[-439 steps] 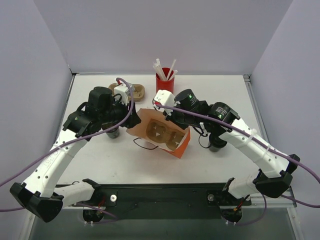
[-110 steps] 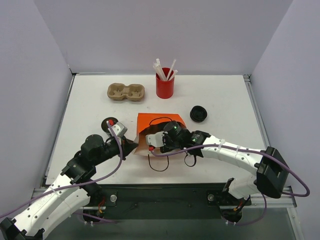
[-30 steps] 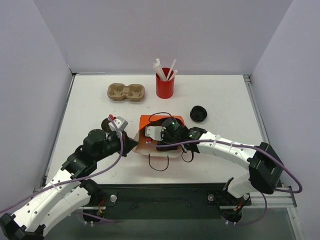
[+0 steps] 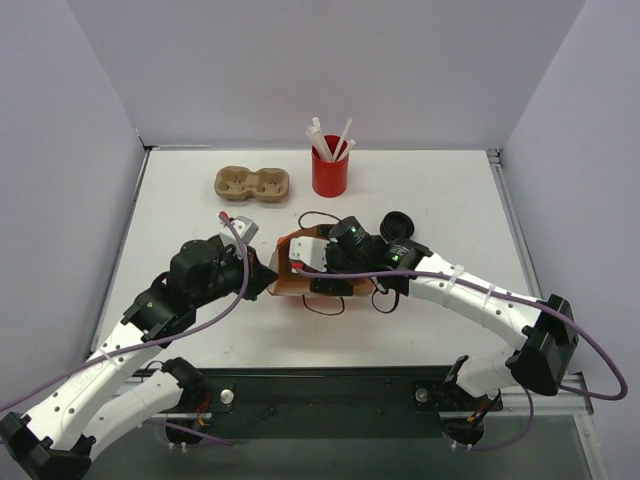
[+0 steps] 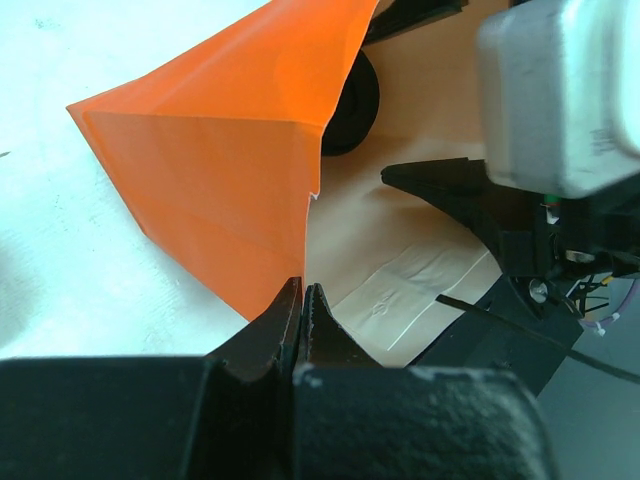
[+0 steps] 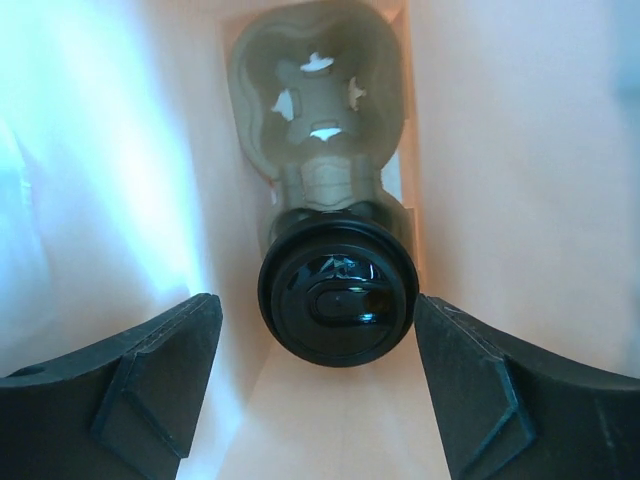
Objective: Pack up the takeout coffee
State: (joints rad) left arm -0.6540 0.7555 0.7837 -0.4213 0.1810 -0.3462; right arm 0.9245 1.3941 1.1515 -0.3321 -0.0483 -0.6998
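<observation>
Left gripper (image 5: pixel 302 295) is pinching the orange bag (image 5: pixel 230 170) by its edge, jaws fully closed on the paper, holding the mouth open at frame centre in the top view. Right gripper (image 6: pixel 316 330) is sitting inside the bag mouth, jaws wide apart and gripping nothing; fingers (image 6: pixel 120 385) are flanking the first cup (image 6: pixel 338 295) with a gap on one side only. That cup is sitting in the near hole of the carrier in the bag (image 6: pixel 318 90); the far hole is showing empty. Second cup (image 4: pixel 398 228) is waiting on the table (image 4: pixel 450 190), just right of the bag, near the right arm.

Risks, judging from here:
- Right arm pulling out could be snagging the bag wall or the handle loop, dragging the bag and tipping the seated cup.
- Thin paper could be slipping or tearing out of the left pinch, so the mouth collapses on the right fingers.
- Second cup going in past the first one could be knocking it out of its hole.
</observation>
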